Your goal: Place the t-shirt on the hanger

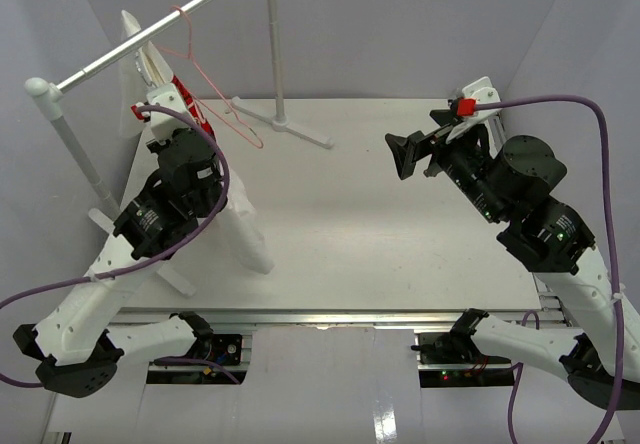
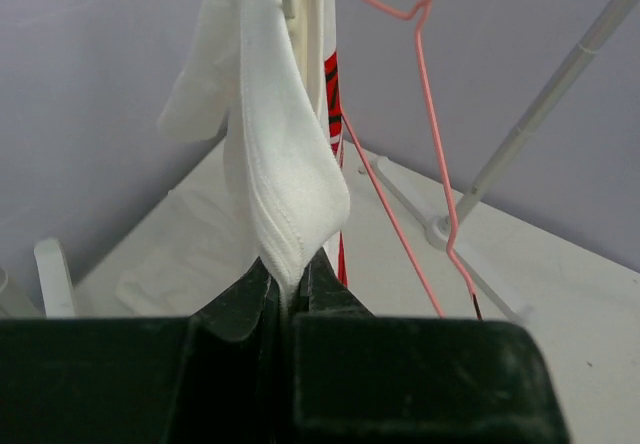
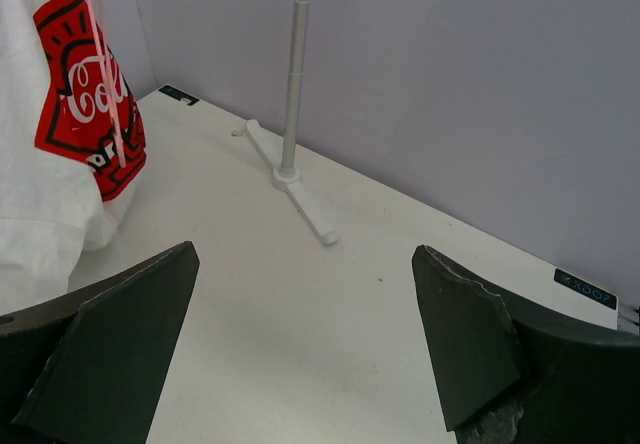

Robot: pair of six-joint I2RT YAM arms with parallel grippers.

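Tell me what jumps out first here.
The white t-shirt with its red logo patch hangs by the rail at the far left of the table, and the left gripper is shut on a fold of its cloth. Beside it, a thin pink wire hanger dangles from the rail. The right gripper is wide open over the table's right side, holding nothing.

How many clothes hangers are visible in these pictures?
1 for certain: the pink wire hanger hangs from the rail, beside the t-shirt. A second one may be hidden inside the t-shirt.
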